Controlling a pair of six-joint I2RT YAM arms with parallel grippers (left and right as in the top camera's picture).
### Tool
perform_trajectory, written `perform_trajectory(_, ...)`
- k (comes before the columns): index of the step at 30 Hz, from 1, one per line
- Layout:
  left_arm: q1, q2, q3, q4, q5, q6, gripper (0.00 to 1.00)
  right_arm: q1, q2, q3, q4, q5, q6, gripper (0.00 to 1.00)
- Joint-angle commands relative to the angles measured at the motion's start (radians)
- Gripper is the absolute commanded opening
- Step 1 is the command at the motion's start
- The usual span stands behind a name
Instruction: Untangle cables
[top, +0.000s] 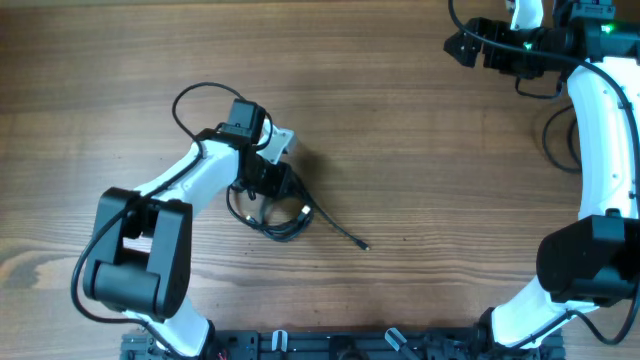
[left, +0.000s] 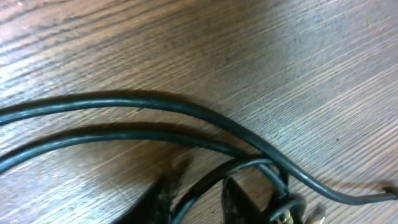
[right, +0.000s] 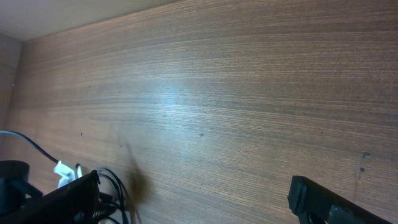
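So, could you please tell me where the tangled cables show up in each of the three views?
Overhead: cables left of centre, under the left gripper.
Left wrist: strands sweep across the lower half.
Right wrist: dark loops at bottom left, probably them; too small to confirm.
Shared landmark: the wooden table in all three; the left gripper in the first two.

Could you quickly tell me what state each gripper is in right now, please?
Left gripper: closing, straddling a strand of the cables.
Right gripper: open wide, holding nothing.
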Motion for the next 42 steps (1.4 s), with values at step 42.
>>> perform_trajectory(42, 0.097, -0.071, 0.342, 0.333, 0.282, -1.135, 0.04, 0.306, 0.102, -0.009, 0.056, -0.002, 0.107, 0.66)
